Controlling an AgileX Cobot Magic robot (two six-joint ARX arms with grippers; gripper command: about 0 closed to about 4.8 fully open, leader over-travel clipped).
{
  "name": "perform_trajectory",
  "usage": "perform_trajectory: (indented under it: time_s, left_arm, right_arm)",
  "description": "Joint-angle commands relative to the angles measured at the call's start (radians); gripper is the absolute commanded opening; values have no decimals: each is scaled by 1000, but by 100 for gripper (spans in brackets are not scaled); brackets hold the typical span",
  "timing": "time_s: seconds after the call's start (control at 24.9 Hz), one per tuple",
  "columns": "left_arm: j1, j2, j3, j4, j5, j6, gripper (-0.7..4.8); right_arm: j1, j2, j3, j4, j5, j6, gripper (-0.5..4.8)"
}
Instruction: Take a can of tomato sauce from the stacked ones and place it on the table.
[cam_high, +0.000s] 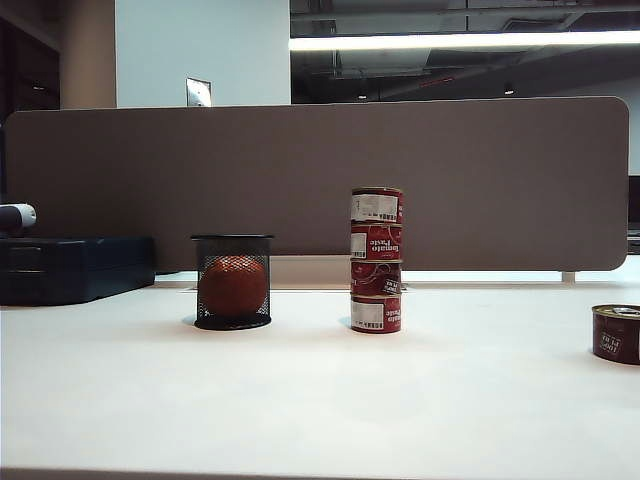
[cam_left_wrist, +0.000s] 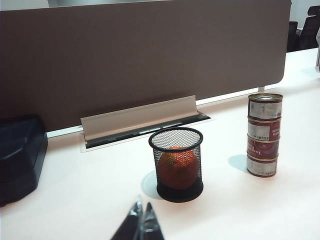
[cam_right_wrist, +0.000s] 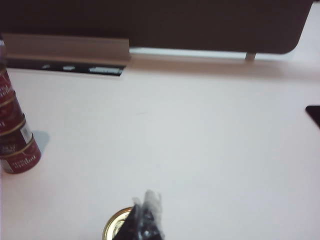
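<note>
Nearest, the right gripper (cam_right_wrist: 145, 220) was seen closed and empty, hung just above the can of tomato sauce (cam_right_wrist: 118, 225), which stood upright on the table (cam_high: 470, 390) at the right edge, apart from the stacked ones (cam_high: 376, 259). Farther off, the left gripper (cam_left_wrist: 140, 224) was likewise closed on nothing, well short of the stack. Judged so, the can was already delivered.

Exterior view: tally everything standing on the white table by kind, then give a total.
Tomato paste cans in the stack: 4
Tomato paste can standing alone at the right edge: 1
Black mesh cup: 1
Orange-red ball inside the cup: 1
Dark blue case at the left: 1
Total: 8
</note>
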Motion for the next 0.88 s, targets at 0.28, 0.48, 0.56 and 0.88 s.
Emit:
perform_trajectory:
  time_s: [0.28, 0.48, 0.56, 0.88]
  left_arm:
    - [2, 1, 4, 8, 1, -3, -5]
    - [2, 1, 4, 8, 0, -3, -5]
    - [2, 1, 4, 8, -10, -3, -6]
    - [2, 1, 3, 8, -214, 0, -6]
  right_arm:
    - [-8, -257, -102, -59, -44, 14, -8]
    - [-8, -342, -150, -60, -43, 14, -9]
    - [-8, -380, -182, -60, -43, 17, -9]
    - [-8, -393, -203, -79, -43, 16, -8]
